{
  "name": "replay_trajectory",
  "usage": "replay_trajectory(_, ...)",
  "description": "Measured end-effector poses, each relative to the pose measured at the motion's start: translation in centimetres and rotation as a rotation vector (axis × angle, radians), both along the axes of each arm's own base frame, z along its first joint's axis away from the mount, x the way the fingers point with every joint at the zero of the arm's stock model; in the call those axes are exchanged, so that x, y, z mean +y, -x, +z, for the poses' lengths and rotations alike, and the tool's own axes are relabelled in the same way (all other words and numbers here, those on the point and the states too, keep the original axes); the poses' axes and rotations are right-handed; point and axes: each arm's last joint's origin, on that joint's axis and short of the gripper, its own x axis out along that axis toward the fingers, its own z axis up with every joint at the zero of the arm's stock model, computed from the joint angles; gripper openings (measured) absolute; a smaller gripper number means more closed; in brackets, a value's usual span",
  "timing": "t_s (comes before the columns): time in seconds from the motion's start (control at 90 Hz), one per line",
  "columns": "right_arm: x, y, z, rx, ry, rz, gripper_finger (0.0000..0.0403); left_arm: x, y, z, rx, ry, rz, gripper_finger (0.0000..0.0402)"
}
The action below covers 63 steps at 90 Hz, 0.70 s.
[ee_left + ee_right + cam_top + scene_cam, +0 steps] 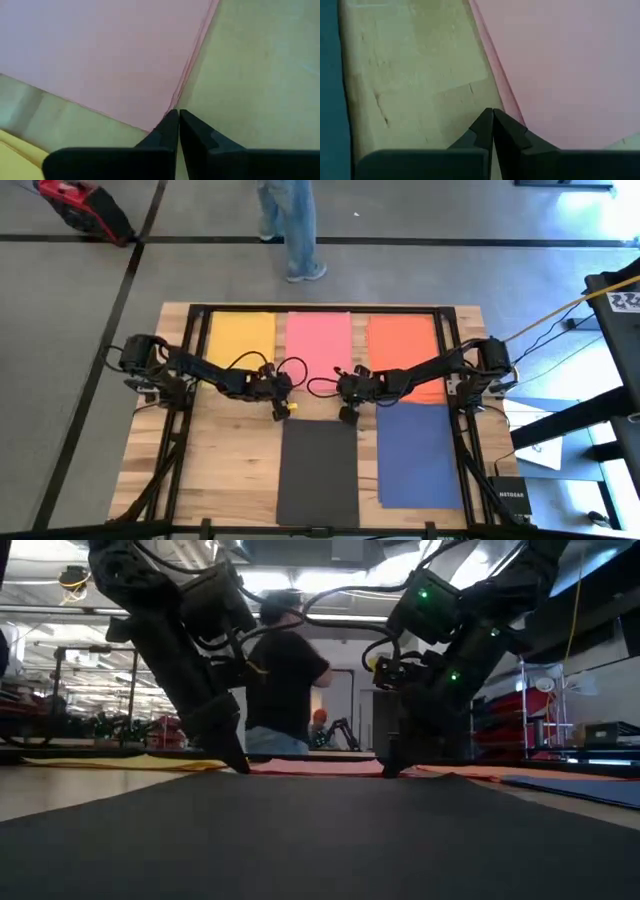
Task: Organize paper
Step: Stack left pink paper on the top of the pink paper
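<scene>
Five sheets of paper lie flat on the pale wooden desk (235, 450). Along the far edge, seen from above, sit a yellow sheet (240, 338), a pink sheet (319, 345) and an orange sheet (402, 345), side by side with narrow gaps of wood between them. Nearer the front lie a black sheet (318, 473) and a dark blue sheet (419, 455), the blue one just below the orange.

The left end effector (281, 408) is lowered to the desk at the near left corner of the pink sheet, its two dark fingers (167, 131) pressed together with the tips right at that corner; whether any paper is caught between them cannot be told. The right end effector (348, 411) is down at the near right corner of the same sheet, fingers (485, 127) likewise closed tight, tips meeting the sheet's edge where wood and pink join.

In the low view both arms reach down just behind the black sheet. A person (292, 225) stands on the floor beyond the desk
</scene>
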Motion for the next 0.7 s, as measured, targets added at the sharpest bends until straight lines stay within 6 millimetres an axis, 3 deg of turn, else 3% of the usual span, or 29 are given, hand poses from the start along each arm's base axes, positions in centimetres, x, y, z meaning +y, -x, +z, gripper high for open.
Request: replay_trajectory(0.7,0.29,-0.04,0.04,-0.005,-0.063,0.038,0.0000,-0.37,-0.01,0.01,-0.006,0.001,0.005,0.0000)
